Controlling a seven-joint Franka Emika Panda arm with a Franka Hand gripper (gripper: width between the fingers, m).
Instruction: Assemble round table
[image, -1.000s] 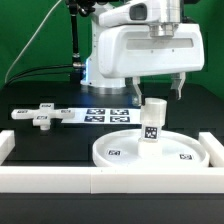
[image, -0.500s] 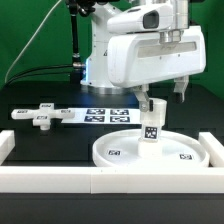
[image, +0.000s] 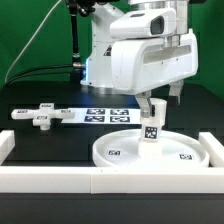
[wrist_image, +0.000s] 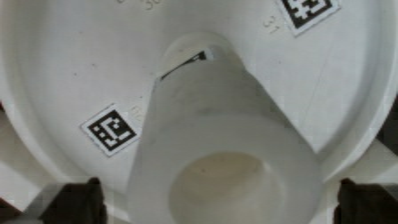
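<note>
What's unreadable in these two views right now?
Seating of the post in the disc: wrist view, the post's own body hides its base; exterior view, too small.
The fingertips: wrist view, cut off by the frame edge.
Patterns on the tags: exterior view, too small.
The cross-shaped piece: outside the wrist view.

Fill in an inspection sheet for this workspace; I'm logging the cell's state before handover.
Surface: black table, bordered by white rails.
Job's things: post upright on the disc; cross-shaped piece lying apart, toward the exterior view's left.
Clutter: nothing seen; only the marker board.
Grippers: gripper open, fingers flanking the post's top, gaps visible.
Cables: one thin pale cable running diagonally behind, black ones running roughly level.
Surroundings: plain greenish backdrop.
</note>
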